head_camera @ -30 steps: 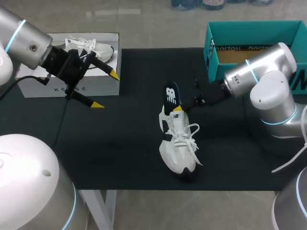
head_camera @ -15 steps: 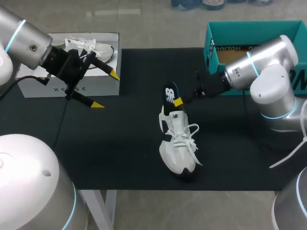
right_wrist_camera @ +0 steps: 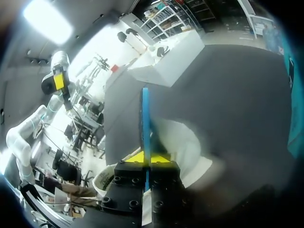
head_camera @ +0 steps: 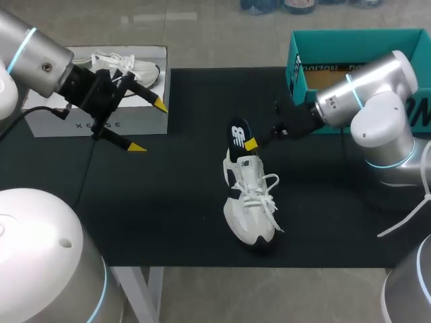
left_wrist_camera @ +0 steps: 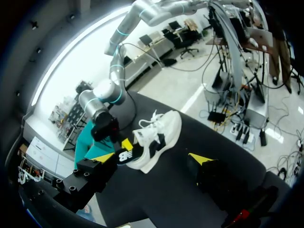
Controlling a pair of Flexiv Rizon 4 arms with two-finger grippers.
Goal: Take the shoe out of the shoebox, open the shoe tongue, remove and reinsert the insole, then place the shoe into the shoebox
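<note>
A white shoe lies on the black mat, toe toward the front edge. A black insole stands up out of its heel opening. My right gripper is shut on the insole's edge; in the right wrist view the insole shows as a thin blue strip pinched between the yellow tips, with the shoe just beyond them. My left gripper hangs open over the mat beside the white box, far from the shoe. Its own view shows the shoe and insole ahead of its spread tips.
A white shoebox at the back left holds a second white shoe. An open teal shoebox stands at the back right, behind my right arm. Bare black mat lies between the shoe and both boxes.
My right gripper rose toward the insole's upper edge and closed on it. The shoe and the left arm stayed where they were.
</note>
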